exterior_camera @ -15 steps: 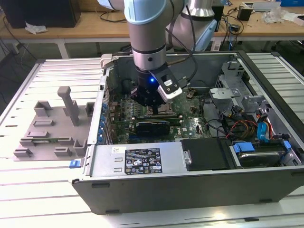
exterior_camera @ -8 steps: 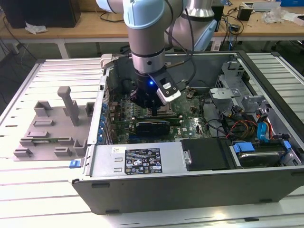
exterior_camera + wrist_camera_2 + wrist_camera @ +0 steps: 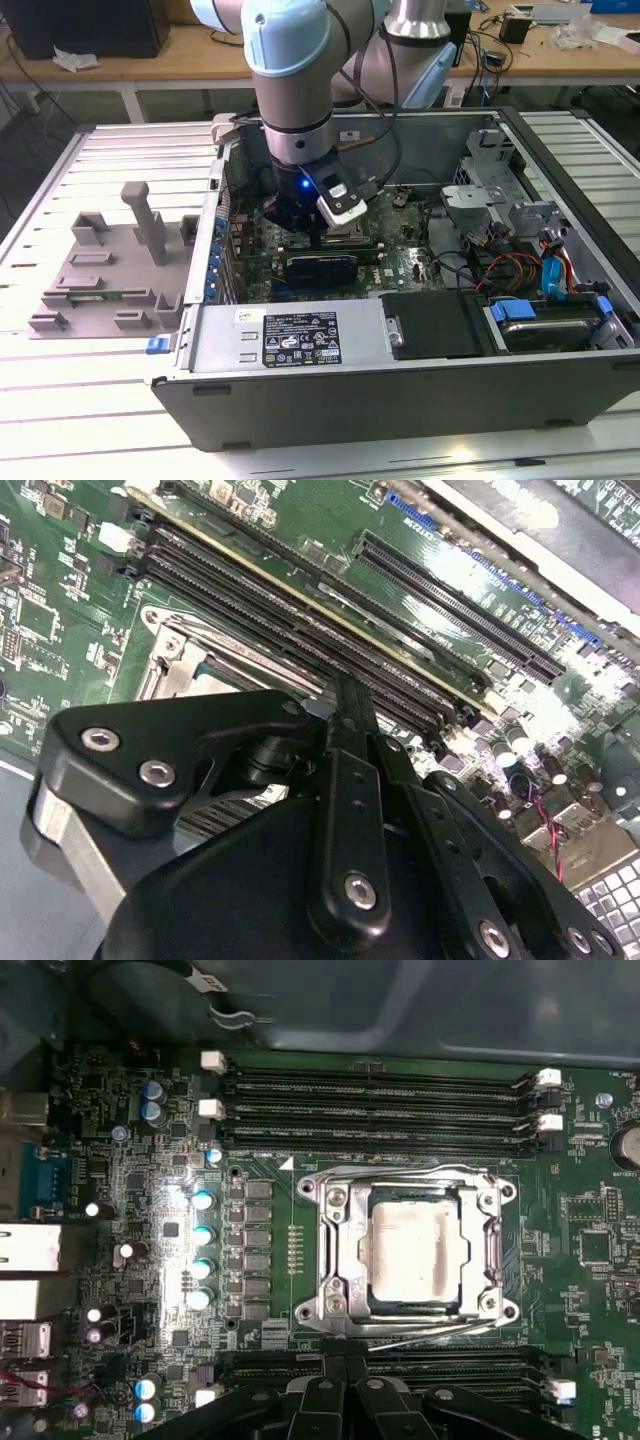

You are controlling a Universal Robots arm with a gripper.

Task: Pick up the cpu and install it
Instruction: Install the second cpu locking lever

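The cpu point(image 3: 410, 1250), a flat square chip with a dull silver top, lies inside the metal socket frame point(image 3: 335, 1250) on the green motherboard point(image 3: 590, 1250) in the first wrist view. My gripper point(image 3: 345, 1365) hangs just above the board beside the socket, over the memory slots on that side, and its black fingers are pressed together with nothing between them. In the exterior view the gripper point(image 3: 318, 238) is lowered into the open computer case, right over the socket area. The second wrist view looks past the black finger linkage point(image 3: 348, 705) at part of the socket frame point(image 3: 190, 660).
The open computer case point(image 3: 400, 400) walls the board in on all sides. Memory slots point(image 3: 380, 1110) flank the socket. Cables and drive bays point(image 3: 520, 265) crowd the exterior view's right. A grey plastic tray point(image 3: 100, 270) with upright blocks sits outside the case on the exterior view's left.
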